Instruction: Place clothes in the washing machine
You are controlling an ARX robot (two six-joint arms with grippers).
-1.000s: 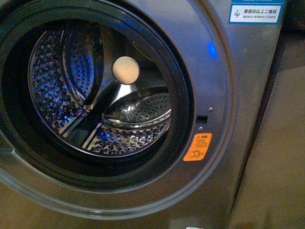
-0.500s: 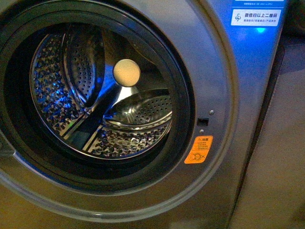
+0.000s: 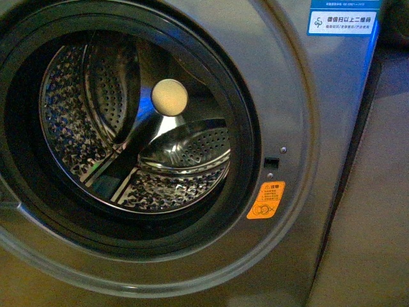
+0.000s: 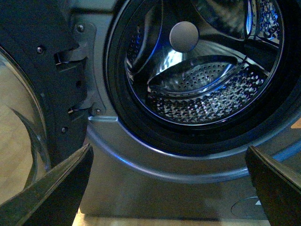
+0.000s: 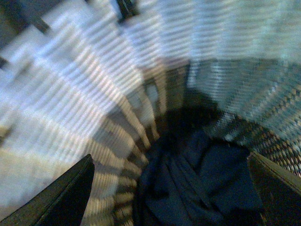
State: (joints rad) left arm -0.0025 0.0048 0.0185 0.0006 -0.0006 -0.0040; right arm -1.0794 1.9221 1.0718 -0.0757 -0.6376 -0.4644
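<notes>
The washing machine [image 3: 300, 96] fills the front view, grey, with its black-rimmed porthole open onto a shiny perforated drum [image 3: 160, 179] that holds nothing. Neither arm shows in that view. In the left wrist view my left gripper [image 4: 169, 188] is open, its dark fingers [image 4: 56, 188] spread wide below the porthole rim of the washing machine [image 4: 155, 155]. In the blurred right wrist view my right gripper [image 5: 171, 188] is open above the clothes [image 5: 197, 188], a crumpled dark navy heap lying in a woven basket [image 5: 263, 108]. Nothing is held.
The washer's door [image 4: 42, 84] stands swung open beside the porthole, with its hinge [image 4: 80, 80] showing. An orange warning sticker [image 3: 266, 200] and a white-and-blue label [image 3: 339, 21] sit on the front panel. A pale floor strip [image 4: 141, 221] shows under the machine.
The front view has shifted slightly. The blue glow on the panel and the blue reflections inside the drum have faded. The drum's contents are unchanged.
</notes>
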